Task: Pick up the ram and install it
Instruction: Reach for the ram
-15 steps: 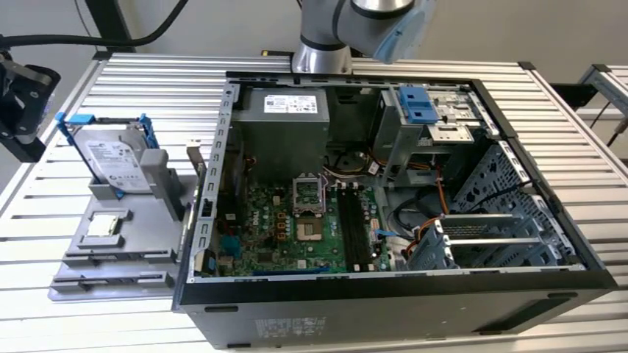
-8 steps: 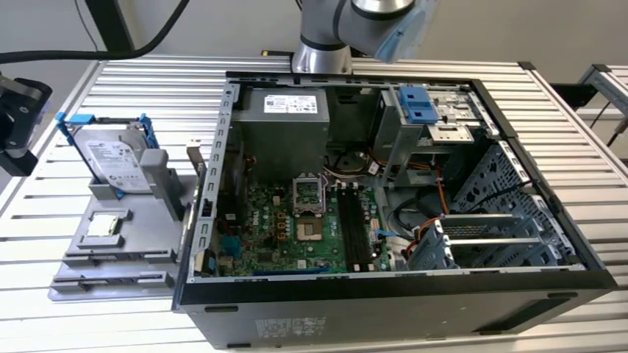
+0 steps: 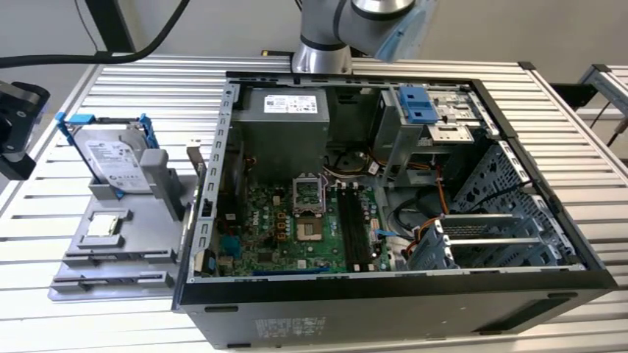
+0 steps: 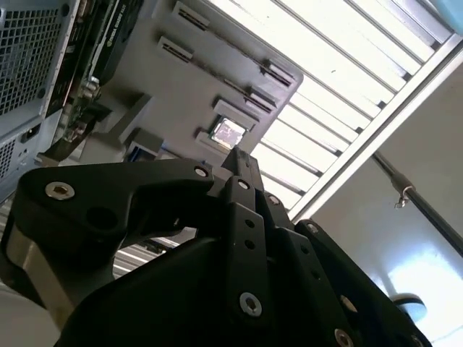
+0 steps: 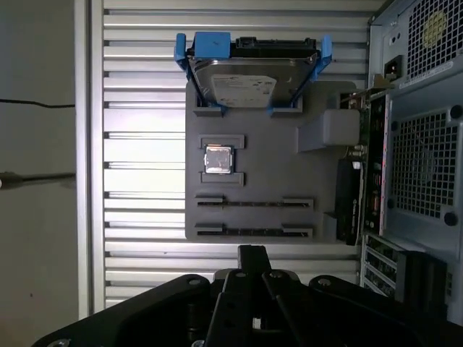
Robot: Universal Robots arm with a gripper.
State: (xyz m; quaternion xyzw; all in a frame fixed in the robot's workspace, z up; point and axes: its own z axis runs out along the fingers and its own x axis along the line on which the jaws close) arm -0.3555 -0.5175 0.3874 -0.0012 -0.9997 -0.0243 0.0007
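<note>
- Gripper [image 5: 251, 251]: jaws together, empty, hovering near the gray holder [image 5: 318, 181].
- Ram [image 5: 253, 232] sits in the holder, at 9 o'clock from the computer case [image 3: 393, 301] in the exterior view.
- 0 steps done: pickup and install both remain.

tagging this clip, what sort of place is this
Probably a robotics lab bench for computer assembly: an open computer case on a slatted metal table, a grey fixture holding a hard drive beside it, and a robot arm behind.
</note>
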